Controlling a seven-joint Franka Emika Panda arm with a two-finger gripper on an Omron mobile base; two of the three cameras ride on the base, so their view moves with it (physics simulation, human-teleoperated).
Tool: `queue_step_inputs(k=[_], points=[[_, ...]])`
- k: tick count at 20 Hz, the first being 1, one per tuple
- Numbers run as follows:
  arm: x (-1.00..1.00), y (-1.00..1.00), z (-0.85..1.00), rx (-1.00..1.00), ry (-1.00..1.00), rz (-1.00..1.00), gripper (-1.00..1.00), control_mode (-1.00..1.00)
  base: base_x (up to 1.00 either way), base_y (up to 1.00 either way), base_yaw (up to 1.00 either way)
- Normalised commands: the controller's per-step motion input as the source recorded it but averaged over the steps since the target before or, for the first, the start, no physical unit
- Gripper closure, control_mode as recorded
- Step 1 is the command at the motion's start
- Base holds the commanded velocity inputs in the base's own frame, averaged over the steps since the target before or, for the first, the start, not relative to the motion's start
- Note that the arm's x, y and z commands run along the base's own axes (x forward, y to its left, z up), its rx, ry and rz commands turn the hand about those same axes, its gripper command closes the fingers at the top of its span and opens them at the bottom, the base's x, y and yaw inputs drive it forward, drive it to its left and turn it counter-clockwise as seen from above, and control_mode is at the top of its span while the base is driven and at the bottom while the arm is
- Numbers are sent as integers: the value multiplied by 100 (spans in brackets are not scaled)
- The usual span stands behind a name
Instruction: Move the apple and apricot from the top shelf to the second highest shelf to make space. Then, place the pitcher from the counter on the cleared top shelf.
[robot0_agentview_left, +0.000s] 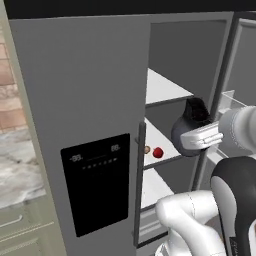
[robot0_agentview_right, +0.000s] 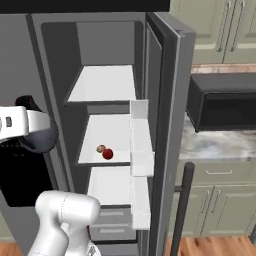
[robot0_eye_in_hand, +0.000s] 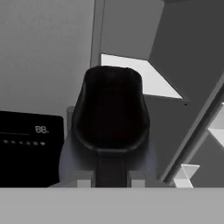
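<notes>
The apple (robot0_agentview_right: 108, 154) and apricot (robot0_agentview_right: 100, 149) are sitting side by side, nearly touching, on the second highest shelf (robot0_agentview_right: 117, 131), below the top shelf (robot0_agentview_right: 107, 82). The pitcher (robot0_agentview_left: 189, 126) is hanging in front of the open fridge (robot0_agentview_right: 60, 55), between those two shelf levels.

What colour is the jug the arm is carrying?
Dark blue-grey, the pitcher shows best in the left base view.

My white arm with dark joints rises from the base, elbow bent, forearm reaching level toward the open fridge. My two-finger gripper (robot0_agentview_left: 192, 136) is clamped on the dark blue-grey round-bellied pitcher (robot0_agentview_left: 187, 125), carried upright in mid-air.
</notes>
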Motion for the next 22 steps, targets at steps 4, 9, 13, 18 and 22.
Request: queue_step_inputs(k=[4,9,13,18,22], points=[[0,0,0,0,0,0,100,100,48,-20,9],[0,0,0,0,0,0,100,100,40,-28,9],[0,0,0,0,0,0,100,100,37,-32,10],[0,0,0,0,0,0,100,100,27,-42,8],[0,0,0,0,0,0,100,100,12,-42,4]])
